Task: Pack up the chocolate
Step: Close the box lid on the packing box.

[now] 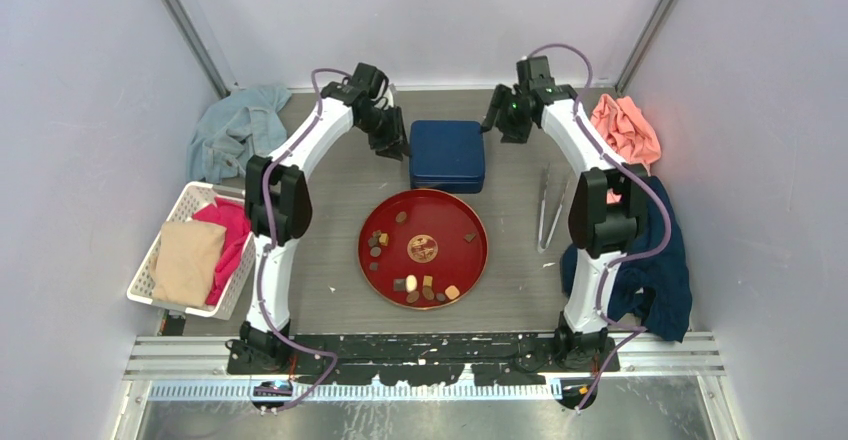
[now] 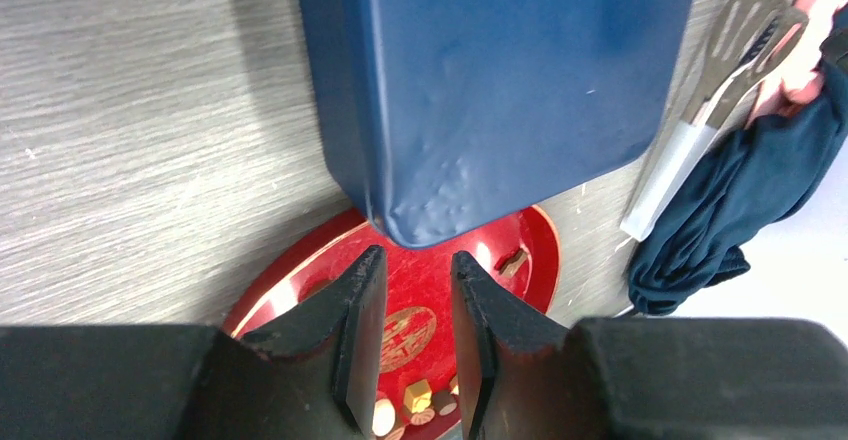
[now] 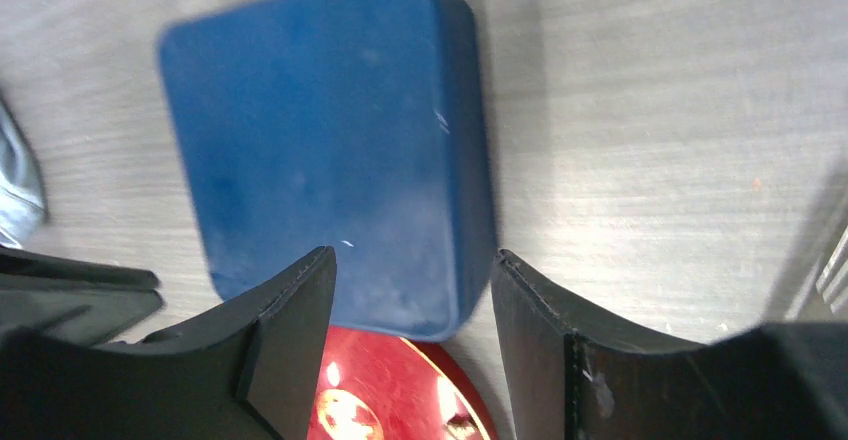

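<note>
A closed blue box (image 1: 446, 155) lies just behind a red plate (image 1: 440, 222), and metal tongs (image 1: 548, 210) lie to the plate's right. Left of the plate stands a white basket (image 1: 152, 257) holding a tan cloth (image 1: 187, 260) and a pink cloth (image 1: 235, 230). A light blue cloth (image 1: 235, 130) lies far behind and left of the plate, a salmon cloth (image 1: 625, 128) far behind and right, and a navy cloth (image 1: 650, 270) right of the tongs.

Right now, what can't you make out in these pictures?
- Inside the blue box: closed lid, every view.
- Chocolate kinds: too small from the top camera; in the left wrist view, the left gripper's fingers cover most.
- Under the tan cloth in the basket: hidden, top view.
- Right wrist view: box edges blurred.
</note>
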Available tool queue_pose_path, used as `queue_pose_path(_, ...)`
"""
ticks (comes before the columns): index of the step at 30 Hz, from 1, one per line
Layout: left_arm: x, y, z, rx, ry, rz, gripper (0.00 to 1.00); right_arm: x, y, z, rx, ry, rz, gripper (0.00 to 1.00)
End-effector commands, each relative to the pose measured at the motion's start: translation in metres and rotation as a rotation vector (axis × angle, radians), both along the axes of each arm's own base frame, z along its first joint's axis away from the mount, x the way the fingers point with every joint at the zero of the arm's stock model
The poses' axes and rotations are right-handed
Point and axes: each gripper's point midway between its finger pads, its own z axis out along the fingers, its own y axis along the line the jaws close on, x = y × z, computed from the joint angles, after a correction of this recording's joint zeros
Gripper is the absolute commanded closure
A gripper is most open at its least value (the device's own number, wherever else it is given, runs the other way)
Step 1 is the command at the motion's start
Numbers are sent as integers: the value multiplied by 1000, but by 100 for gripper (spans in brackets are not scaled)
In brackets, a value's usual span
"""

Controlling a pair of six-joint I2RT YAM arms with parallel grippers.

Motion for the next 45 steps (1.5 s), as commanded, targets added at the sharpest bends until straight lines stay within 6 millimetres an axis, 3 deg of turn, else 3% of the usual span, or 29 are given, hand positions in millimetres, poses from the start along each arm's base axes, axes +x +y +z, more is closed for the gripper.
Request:
queue_pose_path(1, 13, -22, 47, -59, -154, 4, 68, 39, 10, 31, -16, -108, -39, 36)
queue_pose_path(6, 8, -36, 31, -47, -132, -19, 68, 83, 18, 35, 13, -170, -81, 36)
queue_pose_path(10, 3, -38, 31, -48, -131, -25, 68, 116, 20, 34, 26, -226, -117, 36)
queue_pose_path(19, 3, -35, 20, -15, -124, -28, 68, 152, 47, 3, 124, -214, -124, 35)
queue_pose_path(25, 1, -32, 5, 8, -94, -37, 68, 148, 68, -14, 169, -189, -49, 35)
queue_pose_path(31, 2, -31, 6, 10, -101, -31, 68, 126, 95, -9, 282, -157, 120, 35)
queue_pose_path(38, 2, -22, -1, 32, -81, -31, 68, 107, 93, -13, 274, -132, 160, 36)
queue_pose_path(45, -4, -25, 9, -2, -78, -47, 68, 100, 88, 5, 242, -157, 173, 38)
